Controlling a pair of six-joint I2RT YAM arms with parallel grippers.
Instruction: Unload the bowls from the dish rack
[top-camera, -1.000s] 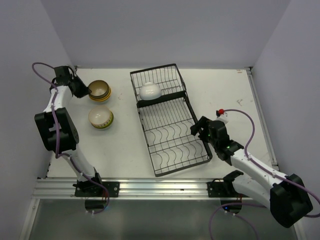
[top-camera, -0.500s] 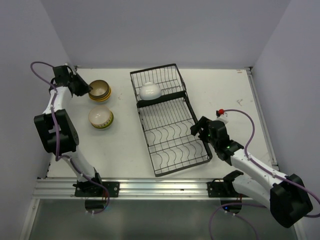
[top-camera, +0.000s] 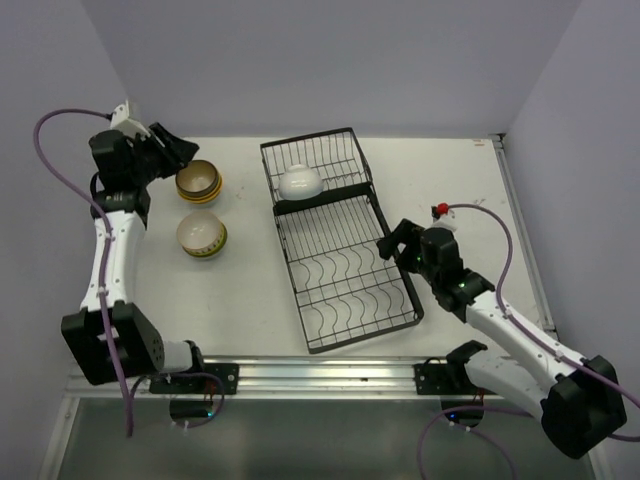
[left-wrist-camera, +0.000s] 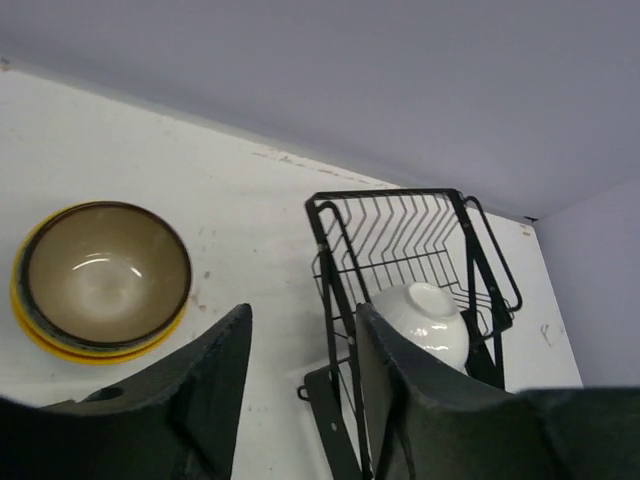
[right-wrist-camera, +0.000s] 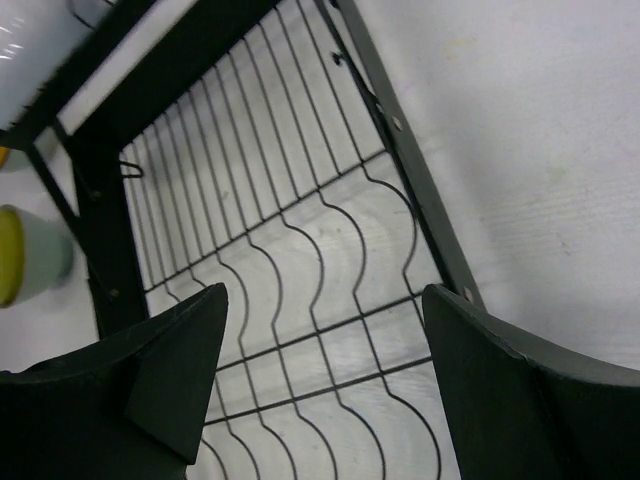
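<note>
In the small far section of the black wire dish rack (top-camera: 345, 262) sits a white bowl (top-camera: 300, 181), the only bowl visible in the rack. In the left wrist view it looks tipped, with the foot ring showing on top and the rim low against the wires. It is glossy, smooth, round glazed ceramic. The rack's long axis runs near-to-far and is slightly skewed. It is thin rigid wire, with curved dividers across the larger near section.

Key relation: the bowl lies to the right of the left gripper (left-wrist-camera: 303, 315), across bare table and over the rack's left wall. The jaws are spread, nothing sits between them, and they point at the bowl. The right gripper (right-wrist-camera: 325, 295) hangs at the rack's right edge beside the large section, jaws spread wide and holding nothing. From there the bowl is farther back and to the left, past the crossbar. Neither arm is clearly closer. My call is the right one, since it is at the rack already. A round bowl has no long axis, so the grip probably has to be on the rim or wall. The glaze is likely slippery.

Left of the rack on the white table (top-camera: 450, 170) are two stacks of bowls. The far stack (left-wrist-camera: 100, 275) is a brown-glazed bowl nested in yellow ones, just beside the left gripper. The near stack (top-camera: 202, 236) has a pale inside and a yellow-green outside.
</note>
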